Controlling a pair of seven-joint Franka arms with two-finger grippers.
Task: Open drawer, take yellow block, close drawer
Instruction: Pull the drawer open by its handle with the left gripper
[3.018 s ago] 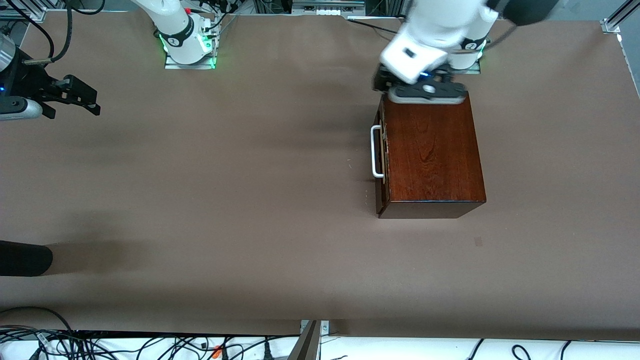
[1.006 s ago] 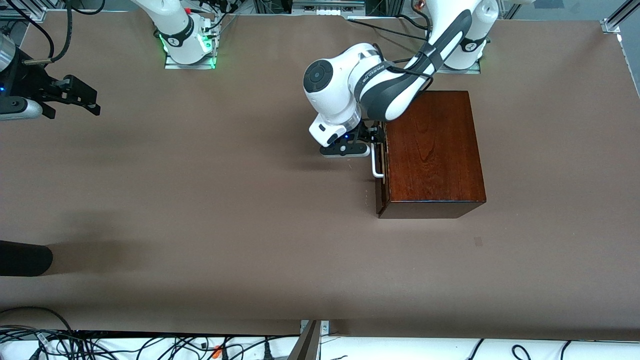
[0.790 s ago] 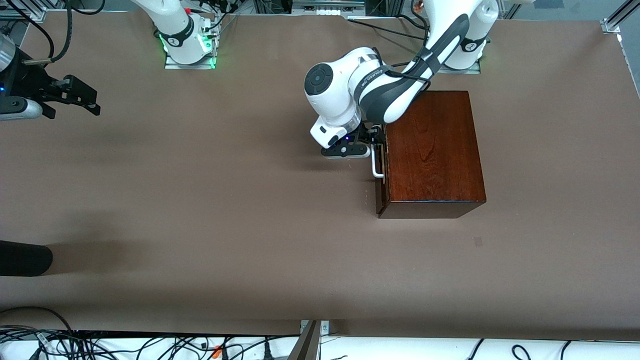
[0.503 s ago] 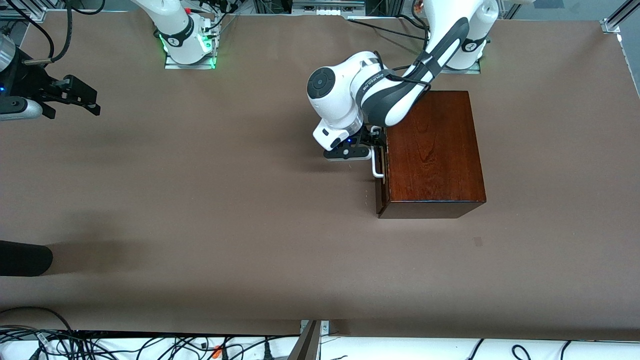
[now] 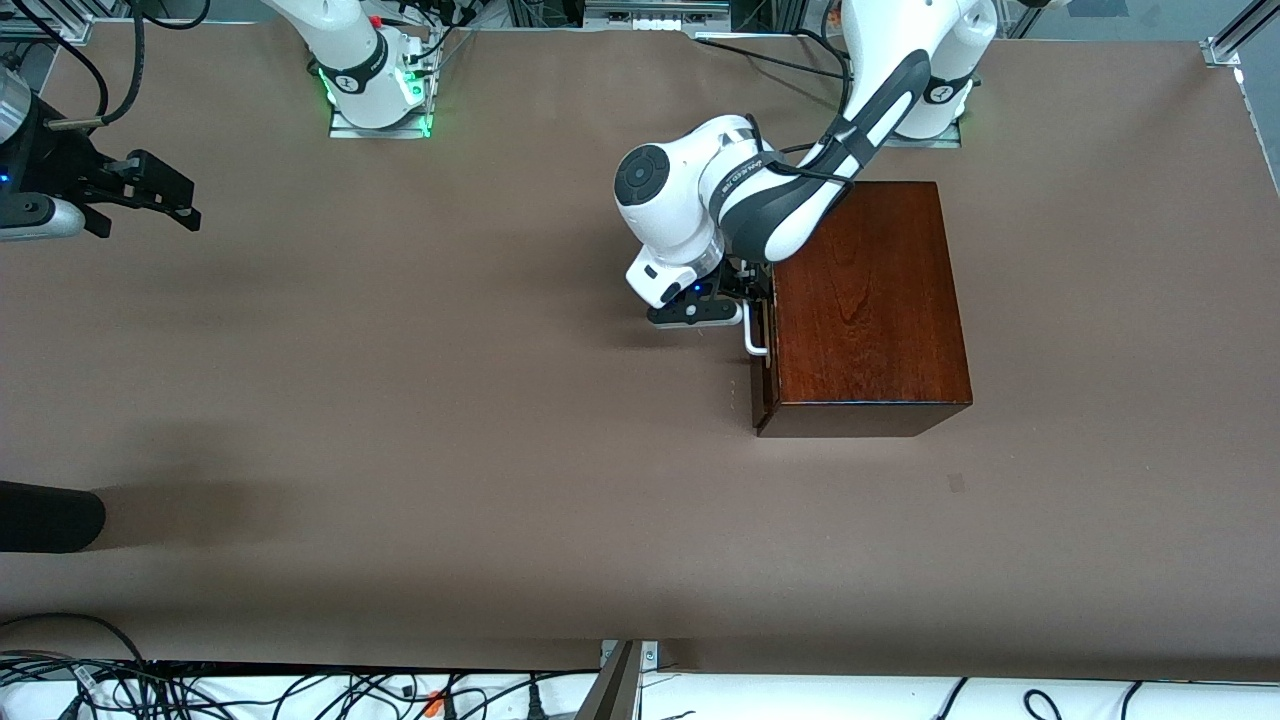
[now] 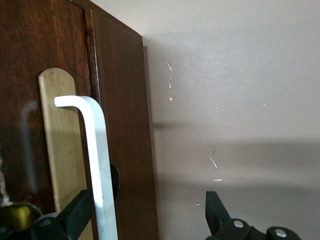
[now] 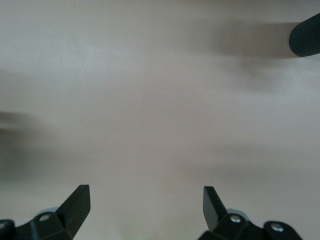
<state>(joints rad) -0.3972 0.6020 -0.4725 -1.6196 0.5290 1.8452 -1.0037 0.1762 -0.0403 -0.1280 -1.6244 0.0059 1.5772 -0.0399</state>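
My left gripper [image 6: 145, 215], fingers apart, astride the shut drawer's [image 5: 764, 330] handle [image 6: 97, 165]; right gripper [image 7: 145, 205] apart, waiting.

surface: brown table [image 5: 400, 400] | on it: wooden box [image 5: 860, 300], toward left arm's end

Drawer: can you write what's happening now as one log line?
drawer: shut | left gripper: open, straddling white handle | right gripper: open, waiting | yellow block: unseen

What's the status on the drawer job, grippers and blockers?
Left gripper open, fingers straddling the white handle. Right gripper open, waiting over bare table. Drawer shut; yellow block not visible. Nothing in the way.
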